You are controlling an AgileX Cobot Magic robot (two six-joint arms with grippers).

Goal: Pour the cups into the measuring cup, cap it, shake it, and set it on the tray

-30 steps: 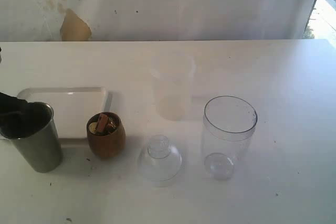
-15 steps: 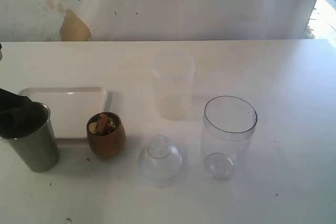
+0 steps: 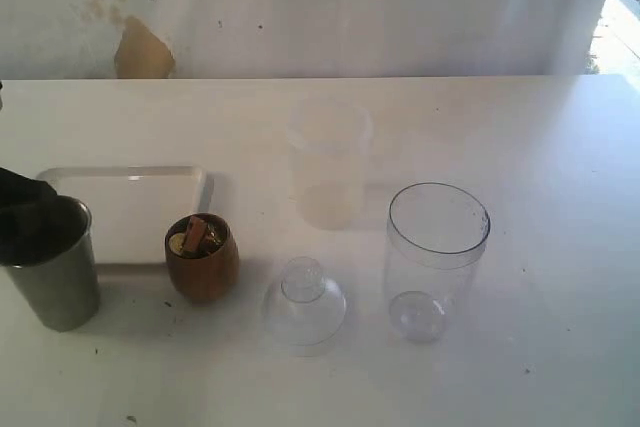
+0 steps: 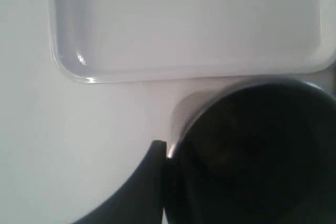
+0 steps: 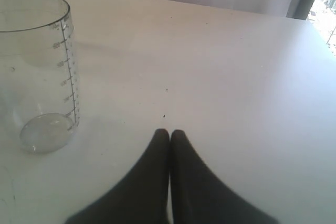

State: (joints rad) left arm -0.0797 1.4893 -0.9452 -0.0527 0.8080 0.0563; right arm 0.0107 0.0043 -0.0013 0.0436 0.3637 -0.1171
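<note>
Brushed-steel tumbler (image 3: 55,282): wall pinched at the rim by my left gripper (image 4: 165,150), one finger (image 4: 149,182) outside and the other, I judged, inside. Contents too dark to tell.
Tray (image 3: 130,212): just beyond that gripper.
Measuring cup (image 3: 437,257): upright, mouth open, well away from it, past the wooden cup (image 3: 202,259) and dome lid (image 3: 304,305); near my right gripper (image 5: 169,135), whose fingers were pressed together on nothing.
Handling: the step called for a level carry clear above both, tipping slowly only over the clear mouth. The rim pinch looked liable to swivel.
</note>
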